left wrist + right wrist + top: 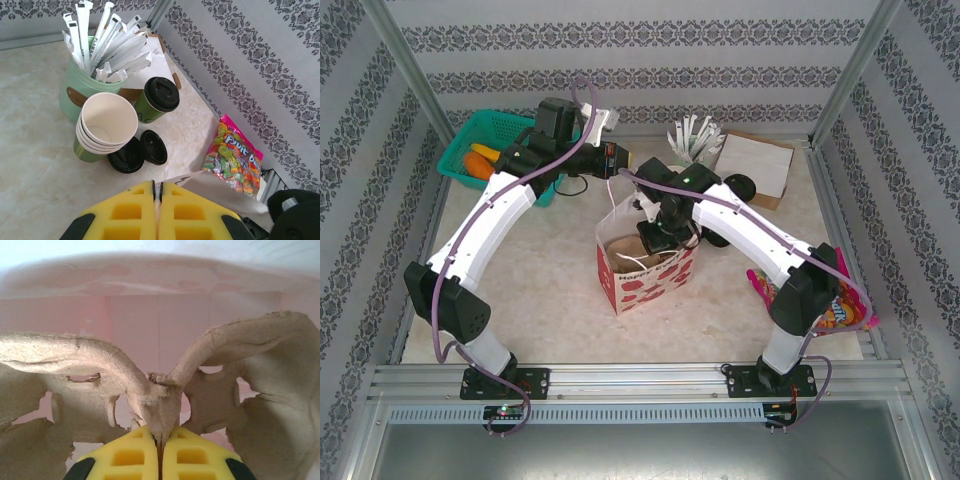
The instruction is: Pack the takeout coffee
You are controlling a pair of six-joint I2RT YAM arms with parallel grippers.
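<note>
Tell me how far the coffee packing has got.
Not done yet: the pulp carrier sits inside the paper bag. In hand: the right gripper is shut on the carrier's centre ridge. Left: the takeout coffee stands lidded on the table beside the mint-green holder, not yet in the bag; the left gripper is shut, with no cup in it.

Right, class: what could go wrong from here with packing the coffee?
1. The right jaws pinch only the thin middle ridge of the cardboard cup carrier inside the paper bag; it could tear or tip.
2. The coffee cup stands close beside stacked empty cups and loose lids; reaching for it may knock them over.
</note>
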